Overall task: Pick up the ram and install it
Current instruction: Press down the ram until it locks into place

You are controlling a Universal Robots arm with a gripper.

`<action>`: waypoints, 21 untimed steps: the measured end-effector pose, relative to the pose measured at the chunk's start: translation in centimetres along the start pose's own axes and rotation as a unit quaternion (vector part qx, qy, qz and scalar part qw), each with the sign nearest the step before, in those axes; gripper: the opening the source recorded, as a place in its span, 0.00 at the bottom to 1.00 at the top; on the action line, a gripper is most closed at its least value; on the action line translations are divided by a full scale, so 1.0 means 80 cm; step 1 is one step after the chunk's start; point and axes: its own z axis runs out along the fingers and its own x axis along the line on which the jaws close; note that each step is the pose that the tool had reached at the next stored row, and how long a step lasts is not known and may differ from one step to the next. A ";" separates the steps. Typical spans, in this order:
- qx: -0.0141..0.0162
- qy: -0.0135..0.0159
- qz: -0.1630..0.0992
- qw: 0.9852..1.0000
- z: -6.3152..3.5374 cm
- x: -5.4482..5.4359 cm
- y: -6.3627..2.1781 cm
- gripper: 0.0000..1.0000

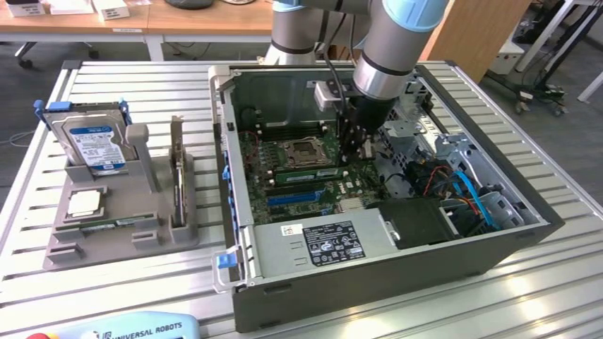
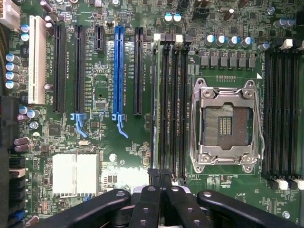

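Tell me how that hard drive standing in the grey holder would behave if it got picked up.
Probably rigid: the hard drive has a metal-looking casing. Likely heavy for its size. It stands on edge in the grey holder, so a sideways push might tip it.

The arm [image 1: 386,49] is cut off by the exterior view's upper edge and hides part of the motherboard [image 1: 301,162]. The claw [image 2: 160,178] is not gripping the ram.
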 end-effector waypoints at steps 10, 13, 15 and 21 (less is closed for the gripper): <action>0.000 0.000 0.000 1.000 0.007 0.000 0.000 0.10; 0.000 0.000 0.000 1.000 0.008 0.000 0.000 0.10; 0.000 0.000 0.000 1.000 0.008 0.000 0.000 0.10; 0.000 0.000 0.000 1.000 0.010 0.000 -0.001 0.10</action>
